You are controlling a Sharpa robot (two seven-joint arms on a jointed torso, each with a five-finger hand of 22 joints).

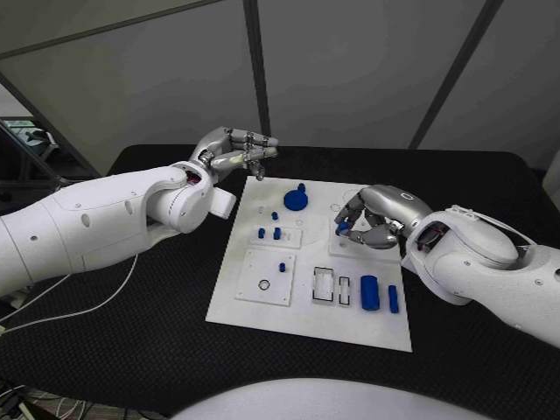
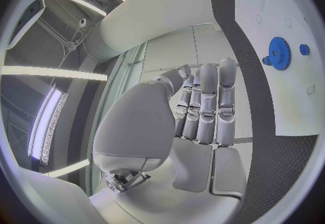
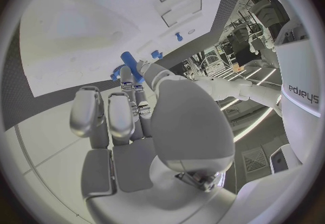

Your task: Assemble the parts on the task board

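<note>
Nearest you, the white task board (image 1: 308,328) lies on the black table (image 1: 482,350); its near right corner carries a thick blue cylinder (image 1: 370,292) and a slimmer blue peg (image 1: 393,298), beside two rectangular slots (image 1: 331,289). Mid-board, your right hand (image 1: 372,224) sits over the plate with fingers curled, pinching a small blue part (image 1: 342,227) at its tips. Farther back, a blue gear (image 1: 297,199) stands on the board. Farthest, your left hand (image 1: 236,155) hovers past the board's far left corner, fingers pressed together, holding nothing you can see.
</note>
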